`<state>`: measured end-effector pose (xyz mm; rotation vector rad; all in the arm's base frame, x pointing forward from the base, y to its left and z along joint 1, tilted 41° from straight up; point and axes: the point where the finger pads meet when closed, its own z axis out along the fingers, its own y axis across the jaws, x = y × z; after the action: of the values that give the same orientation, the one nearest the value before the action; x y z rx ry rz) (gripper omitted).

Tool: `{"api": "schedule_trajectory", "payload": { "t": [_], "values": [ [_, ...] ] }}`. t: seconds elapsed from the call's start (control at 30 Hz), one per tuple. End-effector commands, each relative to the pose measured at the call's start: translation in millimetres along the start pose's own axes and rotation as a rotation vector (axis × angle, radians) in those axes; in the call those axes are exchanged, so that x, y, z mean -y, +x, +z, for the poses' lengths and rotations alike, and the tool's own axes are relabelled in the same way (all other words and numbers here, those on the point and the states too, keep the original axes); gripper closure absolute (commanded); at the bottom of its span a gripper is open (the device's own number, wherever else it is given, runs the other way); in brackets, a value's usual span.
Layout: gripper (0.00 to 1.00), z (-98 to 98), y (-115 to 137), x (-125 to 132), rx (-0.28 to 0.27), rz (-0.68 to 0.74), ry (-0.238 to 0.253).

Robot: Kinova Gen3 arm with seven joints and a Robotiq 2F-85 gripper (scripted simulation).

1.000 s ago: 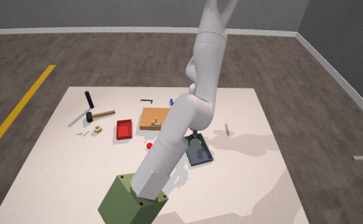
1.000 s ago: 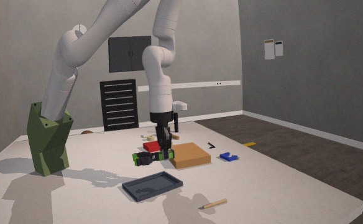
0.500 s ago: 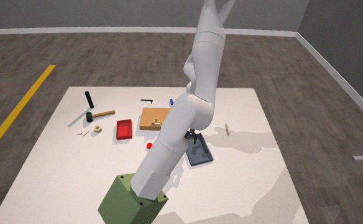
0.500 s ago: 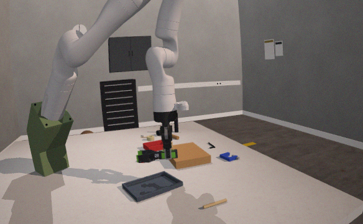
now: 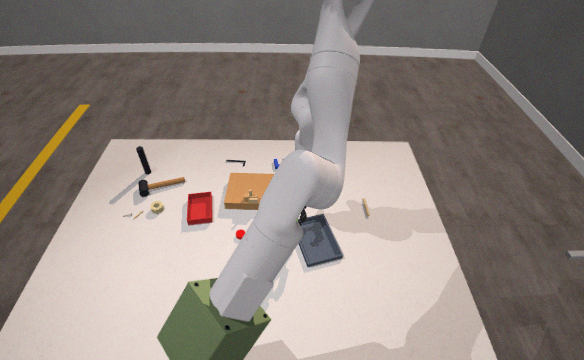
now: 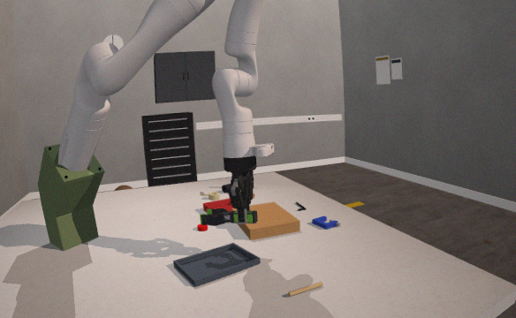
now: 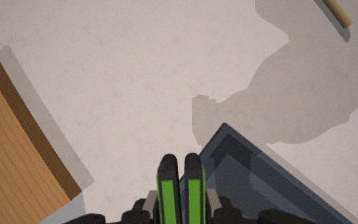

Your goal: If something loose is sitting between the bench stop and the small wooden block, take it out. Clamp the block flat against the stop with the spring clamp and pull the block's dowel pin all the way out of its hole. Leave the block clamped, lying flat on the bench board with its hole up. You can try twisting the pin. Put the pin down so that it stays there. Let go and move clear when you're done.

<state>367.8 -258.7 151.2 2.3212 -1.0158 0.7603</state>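
Observation:
My gripper [image 6: 241, 204] is shut on the green and black spring clamp [image 6: 227, 217] and holds it well above the table, between the wooden bench board [image 6: 270, 219] and the grey tray. In the wrist view my green-padded finger tips are close together, with the board [image 7: 15, 160] to the left. In the top view the small wooden block with its upright pin [image 5: 250, 194] sits on the board [image 5: 248, 190] near its front edge. My arm hides most of the gripper there. I cannot make out the stop or anything loose beside the block.
A grey tray [image 6: 216, 263] lies near the gripper, also in the wrist view [image 7: 260, 185]. A loose dowel [image 6: 305, 289] lies far right. A red tray [image 5: 199, 207], red disc [image 5: 240, 233], hammer [image 5: 161, 185], black cylinder [image 5: 143, 159], tape roll [image 5: 157, 206], hex key [image 5: 236, 161] and blue piece [image 6: 322, 222] lie around the board.

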Motion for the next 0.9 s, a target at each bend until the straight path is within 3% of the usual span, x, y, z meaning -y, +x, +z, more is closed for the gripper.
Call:
{"api": "schedule_trajectory", "payload": {
  "t": [0.0, 0.87],
  "values": [
    [0.68, -0.2, 4.2, 8.5, -0.012, 0.072, -0.001],
    [0.68, -2.7, 5.0, 47.8, 0.006, 0.565, 0.011]
  ]
}}
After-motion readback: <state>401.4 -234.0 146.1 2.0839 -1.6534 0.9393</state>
